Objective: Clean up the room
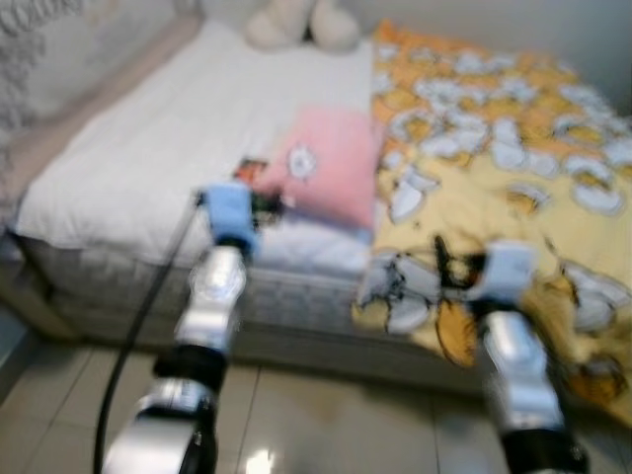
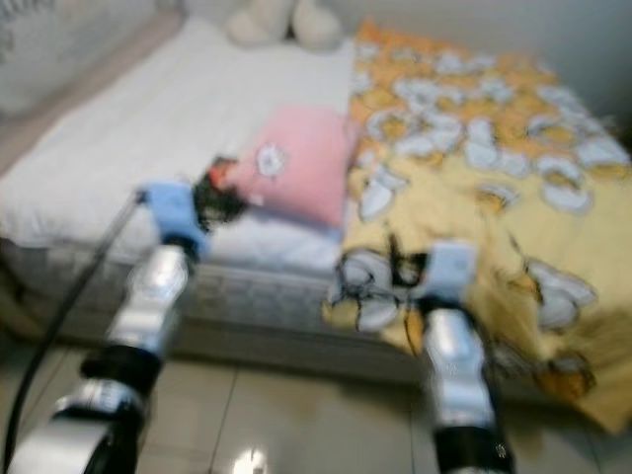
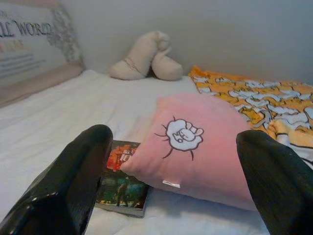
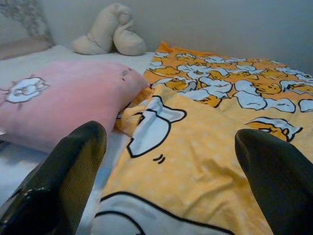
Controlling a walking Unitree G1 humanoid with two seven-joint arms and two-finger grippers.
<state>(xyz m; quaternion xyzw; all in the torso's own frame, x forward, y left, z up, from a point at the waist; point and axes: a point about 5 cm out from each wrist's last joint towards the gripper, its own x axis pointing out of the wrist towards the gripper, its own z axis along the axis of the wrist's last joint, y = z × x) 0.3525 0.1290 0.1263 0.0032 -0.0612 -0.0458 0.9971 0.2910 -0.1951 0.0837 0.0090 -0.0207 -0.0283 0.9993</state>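
Observation:
A pink pillow (image 1: 331, 163) with a small white cartoon print lies on the bed's white sheet (image 1: 178, 128), partly on top of a colourful book (image 3: 122, 178). A yellow blanket (image 1: 504, 158) with white cartoon figures covers the bed's right half and hangs over the front edge. My left gripper (image 3: 181, 191) is open, held low in front of the pillow and book, its fingers (image 3: 73, 181) wide apart. My right gripper (image 4: 171, 181) is open just above the blanket's near fold. Both head views are blurred.
A beige plush toy (image 1: 296, 22) rests at the head of the bed against the wall. A padded headboard (image 1: 59, 69) runs along the left. Shiny floor tiles (image 1: 336, 415) lie below the mattress edge. A black cable (image 1: 148, 316) hangs beside my left arm.

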